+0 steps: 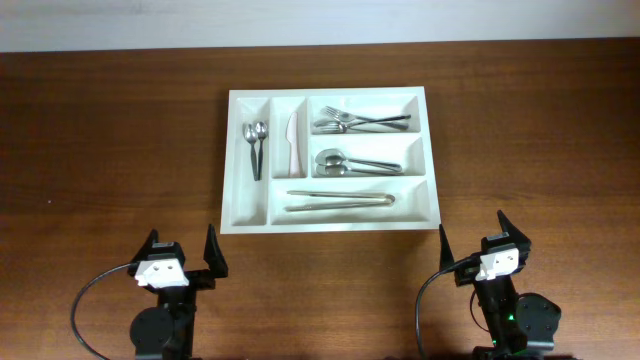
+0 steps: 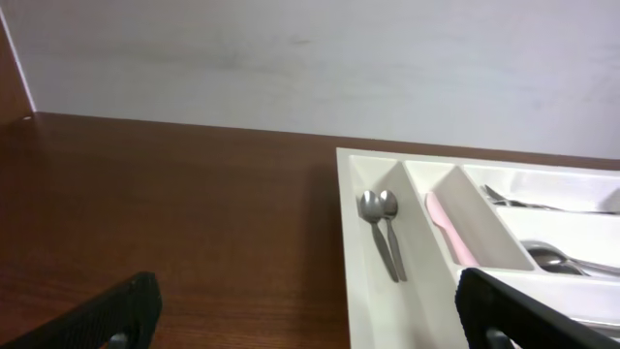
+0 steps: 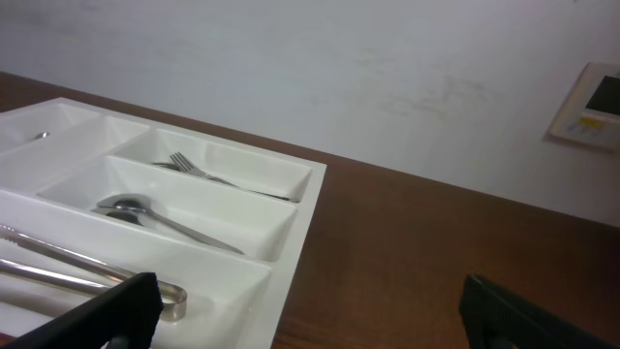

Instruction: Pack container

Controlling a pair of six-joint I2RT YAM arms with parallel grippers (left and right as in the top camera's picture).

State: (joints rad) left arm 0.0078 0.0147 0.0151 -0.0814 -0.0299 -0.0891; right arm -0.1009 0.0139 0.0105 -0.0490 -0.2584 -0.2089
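Note:
The container (image 1: 425, 160), a white cutlery tray, lies mid-table. Two small spoons (image 1: 255, 145) (image 2: 384, 233) lie in its leftmost upright slot, a pale pink knife (image 1: 293, 140) (image 2: 448, 229) in the slot beside them. Forks (image 1: 360, 122) (image 3: 194, 167) fill the top long slot, spoons (image 1: 345, 163) (image 3: 145, 215) the middle one, metal tongs (image 1: 340, 202) (image 3: 87, 276) the bottom one. My left gripper (image 1: 183, 248) (image 2: 310, 315) stands open near the tray's front left corner, holding nothing. Open and empty too, my right gripper (image 1: 472, 233) (image 3: 310, 315) sits off the tray's front right corner.
The dark wooden table (image 1: 110, 130) stretches bare to both sides of the tray. A pale wall (image 2: 310, 58) runs behind the table's far edge, with a small wall panel (image 3: 589, 107) at the right.

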